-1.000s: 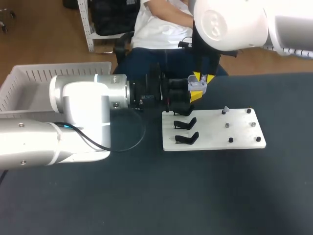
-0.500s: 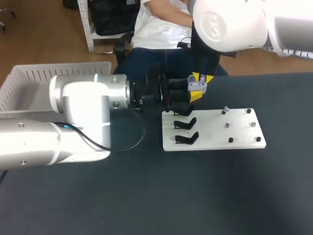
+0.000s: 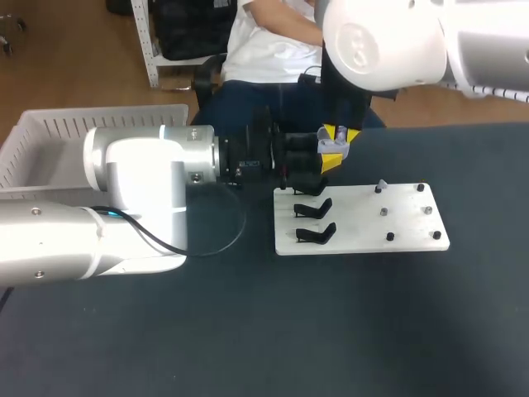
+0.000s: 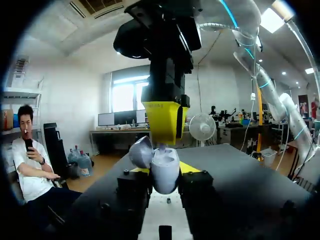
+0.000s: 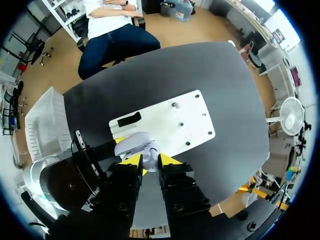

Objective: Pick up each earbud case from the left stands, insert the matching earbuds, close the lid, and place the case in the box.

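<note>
Left claw point(image 4: 164, 170) is clamped on the pale lilac earbud case point(image 4: 165, 176), one finger on each flank. The case is held upright, clear of the dark tabletop point(image 3: 331, 331), with its mouth up and its lid tipped open to one side.

In the head view the case sits just off the 11 o'clock corner of the flat white stand board point(image 3: 364, 222). The white slatted plastic box point(image 3: 50, 136) is well off at its 9 o'clock.

Right claw point(image 4: 163, 141) hangs straight over the case mouth. Its tips are pinched on what looks like a small white earbud point(image 4: 161, 148), stem pointing down at the cavity.

Key relation: earbud axis and case mouth are nearly in line, so my call is a straight vertical push. Any side offset risks catching the rim.
</note>
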`<state>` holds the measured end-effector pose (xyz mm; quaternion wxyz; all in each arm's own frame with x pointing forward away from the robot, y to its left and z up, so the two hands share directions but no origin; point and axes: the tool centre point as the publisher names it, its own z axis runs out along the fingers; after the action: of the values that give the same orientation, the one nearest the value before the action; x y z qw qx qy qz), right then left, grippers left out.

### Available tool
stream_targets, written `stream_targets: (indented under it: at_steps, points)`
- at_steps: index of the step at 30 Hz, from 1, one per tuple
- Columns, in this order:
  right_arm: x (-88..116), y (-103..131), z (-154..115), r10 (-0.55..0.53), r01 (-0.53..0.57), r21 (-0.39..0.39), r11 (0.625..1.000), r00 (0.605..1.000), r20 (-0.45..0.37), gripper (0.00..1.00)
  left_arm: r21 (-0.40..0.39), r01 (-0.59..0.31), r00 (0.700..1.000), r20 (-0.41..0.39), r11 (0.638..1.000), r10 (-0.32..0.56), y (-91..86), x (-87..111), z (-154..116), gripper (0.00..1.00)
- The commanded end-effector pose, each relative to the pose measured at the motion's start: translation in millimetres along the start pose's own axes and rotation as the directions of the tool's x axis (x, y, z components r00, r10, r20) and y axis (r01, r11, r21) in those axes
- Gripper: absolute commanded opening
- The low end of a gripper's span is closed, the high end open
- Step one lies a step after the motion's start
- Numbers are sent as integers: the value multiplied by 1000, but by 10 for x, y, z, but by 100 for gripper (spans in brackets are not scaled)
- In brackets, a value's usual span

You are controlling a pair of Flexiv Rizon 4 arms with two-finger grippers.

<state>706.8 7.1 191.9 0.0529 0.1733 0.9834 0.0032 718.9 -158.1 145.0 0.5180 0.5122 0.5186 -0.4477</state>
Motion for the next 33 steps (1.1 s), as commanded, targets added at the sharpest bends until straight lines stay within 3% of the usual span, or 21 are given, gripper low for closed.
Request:
stream_targets:
  at_steps: [1,24,25,26,28,33]
  points:
    - [2,12,21,0,0,5,1000,1000,-1,0,-8,-5,1000,6,1000,5,-17,11,1,0]
    - [20,-6,98,-10,10,10,1000,1000,-18,0,-8,-5,1000,6,1000,5,-17,11,1,0]
    - [23,-9,93,-13,13,6,1000,1000,-17,9,-8,-5,1000,6,1000,5,-17,11,1,0]
    - [24,-11,91,-16,16,4,1000,1000,-20,27,-8,-5,1000,6,1000,5,-17,11,1,0]
    - [28,-16,89,-16,16,1,1000,1000,-19,44,-8,-5,1000,6,1000,5,-17,11,1,0]
    - [48,-28,92,-28,28,-10,1000,999,-21,48,-8,-5,1000,6,1000,5,-17,11,1,0]
